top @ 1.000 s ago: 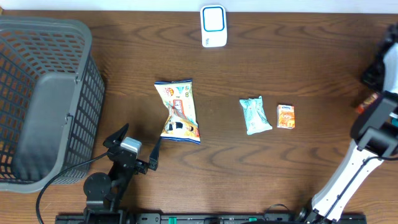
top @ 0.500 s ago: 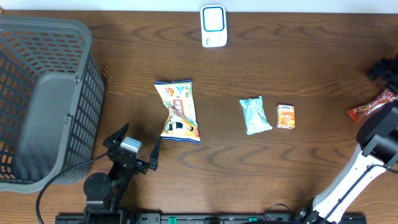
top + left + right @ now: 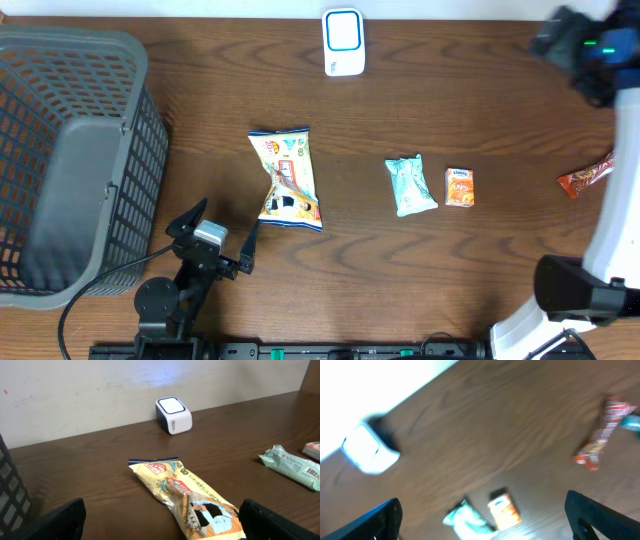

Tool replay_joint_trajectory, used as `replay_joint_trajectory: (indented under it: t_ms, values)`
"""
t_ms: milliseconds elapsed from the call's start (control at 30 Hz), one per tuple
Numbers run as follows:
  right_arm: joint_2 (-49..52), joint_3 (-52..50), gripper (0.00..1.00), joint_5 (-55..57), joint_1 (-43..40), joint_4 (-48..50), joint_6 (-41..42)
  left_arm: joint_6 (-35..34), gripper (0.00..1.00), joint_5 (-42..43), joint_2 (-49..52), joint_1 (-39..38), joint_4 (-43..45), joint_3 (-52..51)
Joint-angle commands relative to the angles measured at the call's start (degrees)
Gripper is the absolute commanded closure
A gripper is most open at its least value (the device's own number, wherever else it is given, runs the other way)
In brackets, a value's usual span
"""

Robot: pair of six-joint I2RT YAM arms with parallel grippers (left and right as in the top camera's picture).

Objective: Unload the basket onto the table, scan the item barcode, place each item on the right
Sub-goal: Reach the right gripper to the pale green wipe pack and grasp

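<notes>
As the yellow snack bag point(image 3: 187, 502), lying flat on the counter point(image 3: 450, 110) just before the open left end effector point(image 3: 229, 217), seems light, soft and slippery, its narrow middle is probably the safest hold, while the right end effector point(image 3: 482, 520) hangs open and empty farther away.

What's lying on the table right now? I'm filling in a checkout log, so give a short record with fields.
scanner: white with blue face, far edge, centre
basket: grey, left side
items: yellow snack bag, teal pack, small orange box, red wrapper at far right
left pincer: open, empty, beside the yellow snack bag
right pincer: open, empty, near the far right corner
</notes>
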Motion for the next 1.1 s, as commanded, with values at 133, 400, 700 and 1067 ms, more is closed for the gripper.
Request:
replay_joint_trajectory:
  t_ms: [133, 400, 700, 1067]
  values:
    - [2.82, -8.57, 0.01, -8.17, 9.09, -1.4, -6.97, -0.07, 0.02, 1.14, 0.0, 0.35, -0.85, -1.66]
    - [2.93, -29.05, 0.5, -9.05, 15.08, 1.77, -7.32, -0.07, 0.02, 1.14, 0.0, 0.35, -0.85, -1.66]
    - [2.93, -54.97, 0.99, -9.03, 15.72, 22.56, 2.12, -0.07, 0.02, 1.14, 0.0, 0.35, -0.85, -1.66]
    - [2.93, -67.21, 0.99, -5.66, 15.96, 32.74, 6.71, -0.07, 0.02, 1.14, 0.0, 0.35, -0.85, -1.66]
